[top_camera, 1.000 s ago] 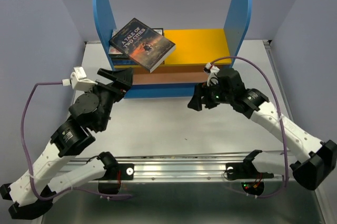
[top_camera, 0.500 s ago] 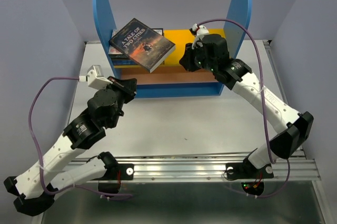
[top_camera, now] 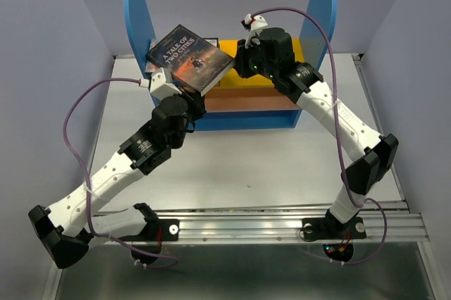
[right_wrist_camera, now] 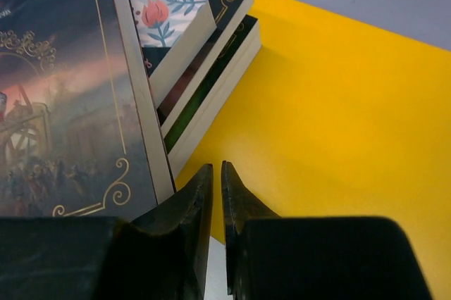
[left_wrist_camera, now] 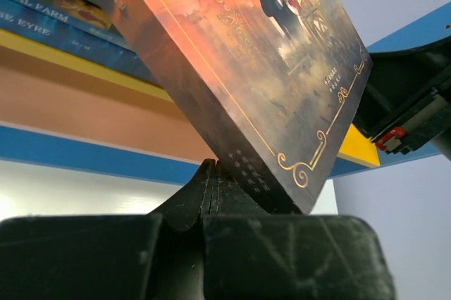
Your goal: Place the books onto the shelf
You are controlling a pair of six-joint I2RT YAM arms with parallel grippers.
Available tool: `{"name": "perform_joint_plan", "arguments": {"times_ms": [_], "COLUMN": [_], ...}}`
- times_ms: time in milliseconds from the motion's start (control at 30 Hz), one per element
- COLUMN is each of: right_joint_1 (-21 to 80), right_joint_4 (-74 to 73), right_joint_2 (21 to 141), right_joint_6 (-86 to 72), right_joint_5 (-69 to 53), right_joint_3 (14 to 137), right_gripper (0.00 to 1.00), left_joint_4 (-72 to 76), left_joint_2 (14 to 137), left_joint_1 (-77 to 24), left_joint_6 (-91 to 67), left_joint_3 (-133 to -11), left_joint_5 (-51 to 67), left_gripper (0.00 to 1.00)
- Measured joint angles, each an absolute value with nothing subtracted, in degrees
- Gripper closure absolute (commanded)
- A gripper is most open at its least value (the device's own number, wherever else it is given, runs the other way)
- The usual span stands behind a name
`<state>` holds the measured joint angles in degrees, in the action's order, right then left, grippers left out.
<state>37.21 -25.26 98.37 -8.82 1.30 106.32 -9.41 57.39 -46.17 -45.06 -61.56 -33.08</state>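
Note:
The shelf [top_camera: 138, 11] stands at the back of the table. A stack of books [right_wrist_camera: 189, 46] lies flat at the left end of its yellow top board [right_wrist_camera: 338, 103]. The top book, A Tale of Two Cities [top_camera: 190, 57], sits skewed with a corner hanging over the front edge. My left gripper [left_wrist_camera: 211, 167] is shut on nothing, its tips against the underside of that overhanging corner [left_wrist_camera: 282, 173]. My right gripper [right_wrist_camera: 213, 167] is shut and empty above the yellow board, just right of that book's edge [right_wrist_camera: 141, 124]. In the top view my left gripper [top_camera: 193, 100] and right gripper [top_camera: 241, 60] flank the book.
The brown lower board [top_camera: 246, 101] and blue base [top_camera: 239, 122] lie below the stack. The right side panel [top_camera: 318, 11] rises behind my right arm. Bare grey table [top_camera: 246, 166] lies in front of the shelf. Purple cables loop off both wrists.
Both grippers have shut. The left arm reached forward under the book's overhanging corner. The right arm rose up to the yellow board beside the book.

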Motion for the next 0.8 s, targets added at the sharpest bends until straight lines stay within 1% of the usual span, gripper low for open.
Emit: {"name": "perform_joint_plan", "arguments": {"times_ms": [167, 467, 533, 567, 600, 667, 767, 800], "right_joint_1": [37.21, 36.47, 36.40, 36.36, 36.27, 36.18, 36.18, 36.18], "right_joint_4": [-25.32, -25.23, -25.30, -25.32, -25.34, -25.32, -25.28, -25.21], "right_joint_2": [100.33, 105.84, 106.94, 107.55, 108.29, 109.73, 112.55, 113.14], "right_joint_6": [-8.27, -6.81, -6.28, -5.98, -5.52, -4.71, -3.16, -2.81], "right_joint_5": [1.08, 2.22, 2.22, 2.46, 3.07, 4.19, 6.61, 7.25], "right_joint_3": [110.37, 117.40, 118.52, 119.26, 120.27, 122.21, 125.80, 126.52], "right_gripper": [0.85, 0.84, 0.79, 0.78, 0.75, 0.75, 0.69, 0.62], "left_joint_4": [-7.31, -4.99, -4.78, -4.69, -4.45, -3.70, -2.39, -2.13], "left_joint_2": [59.13, 66.22, 67.07, 67.46, 67.79, 68.42, 69.01, 69.25], "left_joint_1": [-44.34, -42.52, -42.48, -42.48, -42.39, -42.28, -42.28, -42.26], "left_joint_6": [-43.31, -39.40, -39.16, -39.00, -38.92, -38.76, -38.54, -38.52], "left_joint_3": [-62.04, -68.40, -68.40, -68.40, -68.40, -68.40, -68.40, -68.45], "left_joint_5": [-30.39, -24.40, -23.24, -22.63, -22.02, -20.86, -18.59, -17.98], "left_gripper": [1.00, 1.00, 1.00, 1.00, 1.00, 1.00, 1.00, 1.00]}}
